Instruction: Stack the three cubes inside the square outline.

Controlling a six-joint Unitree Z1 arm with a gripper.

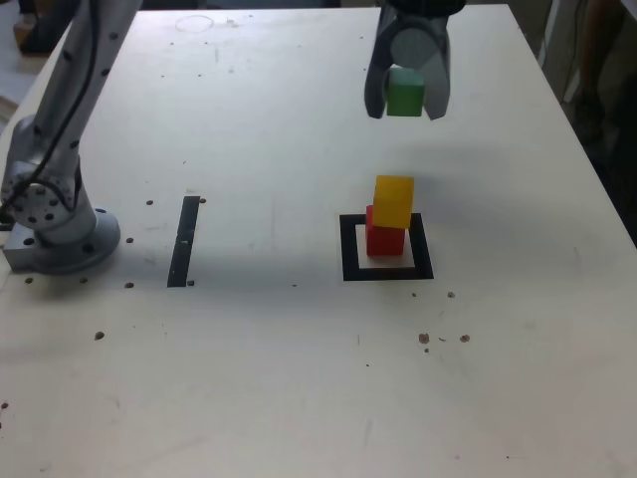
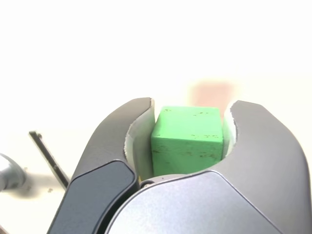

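Because the yellow cube (image 1: 394, 200) already sits on the red cube (image 1: 384, 237) inside the square outline (image 1: 348, 249), the hand (image 1: 406, 100), clamped on the green cube (image 1: 404, 93), hangs above the tabletop (image 1: 269, 149).

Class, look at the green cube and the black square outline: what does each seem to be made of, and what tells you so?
Green cube: probably painted wood or hard plastic; matte, crisp edges, small dark specks like chipped paint.
Square outline: looks like flat black tape stuck on the pale table; thin, no raised height, slightly uneven edges.
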